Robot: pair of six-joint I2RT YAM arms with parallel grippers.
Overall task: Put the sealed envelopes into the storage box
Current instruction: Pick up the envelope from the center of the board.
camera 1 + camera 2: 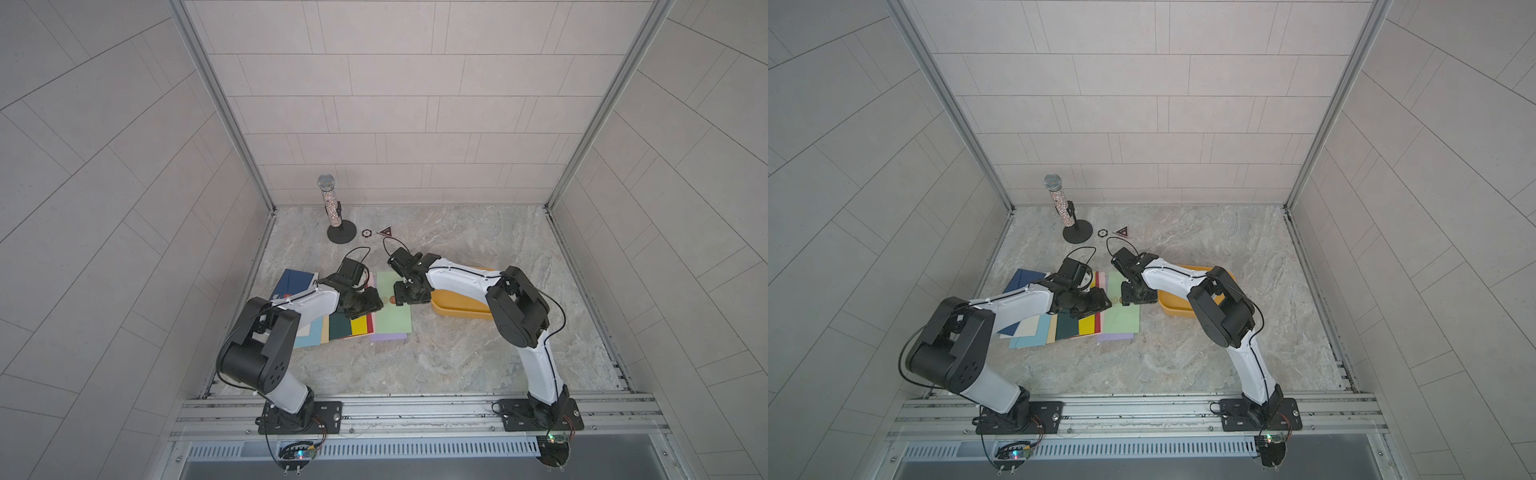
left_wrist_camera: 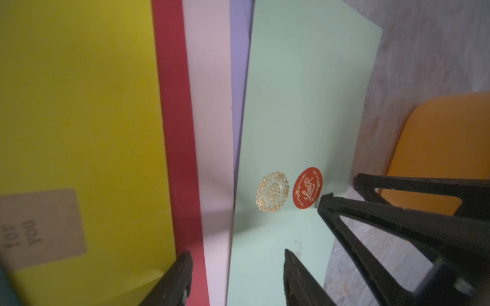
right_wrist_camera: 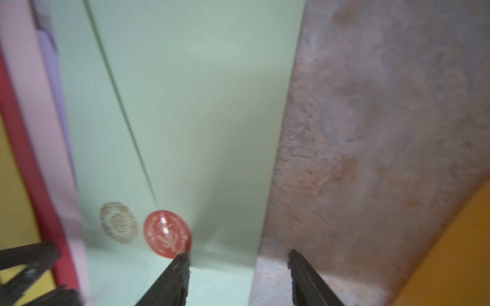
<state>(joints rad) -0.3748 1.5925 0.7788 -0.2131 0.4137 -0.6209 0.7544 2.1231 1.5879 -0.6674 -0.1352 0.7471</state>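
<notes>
The right claw (image 3: 238, 253) stands open and empty. Its fingers straddle the free long edge of the light-green envelope (image 3: 198, 106), one tip over the paper beside the red seal sticker (image 3: 167, 234) and the other over bare desk (image 3: 371, 119). The left claw (image 2: 237, 253) is open too and grips nothing, with one finger over the red envelope (image 2: 175, 106) and the other over the light-green one.

In both top views the claws face each other tip to tip, just left of frame centre, with a narrow gap between them. The light-green envelope tops a fan of overlapping envelopes (image 1: 340, 326) spreading to the left. A strip of bare desk separates it from the mustard storage box (image 1: 457, 309) on the right, which is partly hidden under the right arm. The desk lies open in the lower middle. A microphone stand (image 1: 330, 208) stands well apart, higher in the frame.
</notes>
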